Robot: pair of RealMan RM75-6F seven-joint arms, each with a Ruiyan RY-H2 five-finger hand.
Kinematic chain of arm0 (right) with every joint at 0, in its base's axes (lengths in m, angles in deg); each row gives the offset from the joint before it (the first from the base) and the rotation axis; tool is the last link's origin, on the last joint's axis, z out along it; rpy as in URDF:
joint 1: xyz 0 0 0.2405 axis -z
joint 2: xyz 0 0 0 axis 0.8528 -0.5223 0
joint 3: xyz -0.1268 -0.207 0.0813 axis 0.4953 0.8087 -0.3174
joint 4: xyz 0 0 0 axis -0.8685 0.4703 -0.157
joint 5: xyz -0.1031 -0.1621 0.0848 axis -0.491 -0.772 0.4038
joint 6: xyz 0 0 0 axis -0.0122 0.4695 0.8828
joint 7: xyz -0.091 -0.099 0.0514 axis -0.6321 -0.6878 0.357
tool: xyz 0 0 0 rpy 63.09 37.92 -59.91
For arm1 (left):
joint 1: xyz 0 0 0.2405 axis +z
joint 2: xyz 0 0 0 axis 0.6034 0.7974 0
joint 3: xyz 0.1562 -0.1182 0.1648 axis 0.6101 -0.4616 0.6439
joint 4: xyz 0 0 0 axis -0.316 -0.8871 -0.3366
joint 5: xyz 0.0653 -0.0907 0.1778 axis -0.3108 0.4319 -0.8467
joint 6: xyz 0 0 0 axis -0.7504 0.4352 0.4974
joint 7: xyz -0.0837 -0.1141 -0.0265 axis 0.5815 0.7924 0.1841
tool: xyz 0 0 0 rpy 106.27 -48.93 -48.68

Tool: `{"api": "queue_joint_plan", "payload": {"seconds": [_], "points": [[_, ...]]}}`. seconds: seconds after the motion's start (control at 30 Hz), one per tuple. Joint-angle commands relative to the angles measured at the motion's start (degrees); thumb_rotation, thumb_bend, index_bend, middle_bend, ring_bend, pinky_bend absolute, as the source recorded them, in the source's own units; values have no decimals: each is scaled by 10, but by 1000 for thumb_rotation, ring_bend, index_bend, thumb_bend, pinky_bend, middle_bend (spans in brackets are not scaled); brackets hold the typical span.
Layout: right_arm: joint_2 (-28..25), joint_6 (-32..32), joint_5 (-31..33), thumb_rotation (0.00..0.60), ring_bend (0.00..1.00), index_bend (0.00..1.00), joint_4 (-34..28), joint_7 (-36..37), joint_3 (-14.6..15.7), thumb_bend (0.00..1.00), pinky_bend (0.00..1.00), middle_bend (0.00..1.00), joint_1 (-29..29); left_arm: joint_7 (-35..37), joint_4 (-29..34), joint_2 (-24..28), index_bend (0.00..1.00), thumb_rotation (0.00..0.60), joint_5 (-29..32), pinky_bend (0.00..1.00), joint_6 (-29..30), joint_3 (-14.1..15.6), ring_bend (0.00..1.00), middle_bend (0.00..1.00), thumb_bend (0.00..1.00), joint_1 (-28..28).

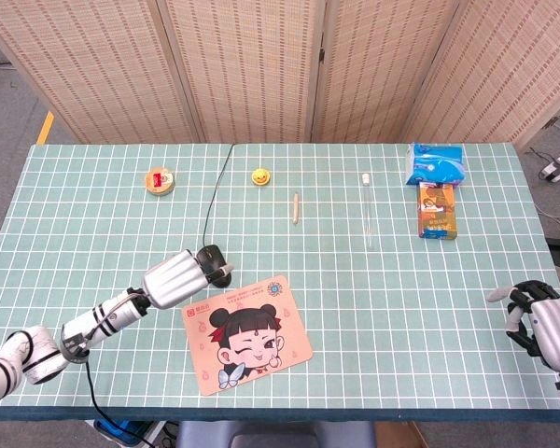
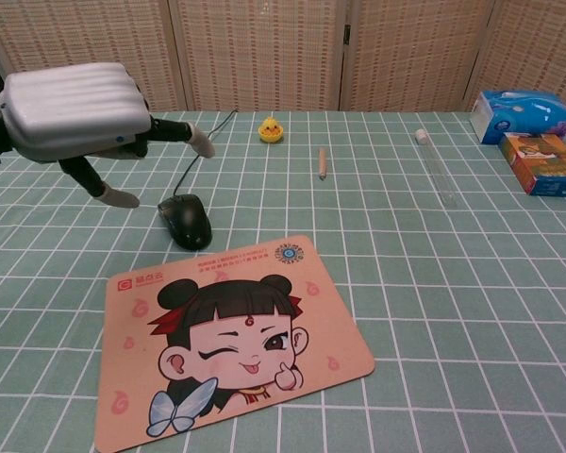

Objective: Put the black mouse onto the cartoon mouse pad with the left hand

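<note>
The black mouse [image 2: 188, 222] lies on the green grid table just beyond the far left corner of the cartoon mouse pad [image 2: 228, 336], its cable running away to the back edge. My left hand [image 2: 75, 123] hovers above and left of the mouse with its fingers spread, holding nothing. In the head view the left hand [image 1: 179, 277] covers part of the mouse [image 1: 211, 252], beside the pad [image 1: 246, 332]. My right hand [image 1: 546, 329] hovers above the table's front right corner, fingers loosely apart and empty.
Along the back stand a round tin [image 1: 160, 180], a small yellow duck [image 1: 259, 175], a wooden stick [image 1: 296, 207] and a glass tube [image 1: 368, 219]. A blue tissue pack [image 1: 435, 163] and an orange box [image 1: 437, 209] sit at the back right.
</note>
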Motion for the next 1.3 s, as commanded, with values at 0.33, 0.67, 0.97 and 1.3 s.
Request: {"api": "queue_joint_plan", "payload": {"seconds": [0.33,0.67,0.97,1.3], "points": [[-7,-18,22,600,343,421,17,40,-6,448,265,343,-5,11,-91,-57,268,600,-4,1000,-52,35,1000,1000,43,-73],[-3,-51,41,600,344,421,28,49,-9,447,265,344,-16,46,-152,-85,304,600,13,1000,-72,62,1000,1000,39,-104],[0,-65,47,600,343,421,33,51,-11,448,265,344,-22,47,-177,-99,317,600,33,1000,-94,78,1000,1000,39,-121],[1,-72,54,600,344,421,37,55,-13,448,265,344,-24,36,-193,-114,320,600,56,1000,-112,90,1000,1000,39,-129]]}}
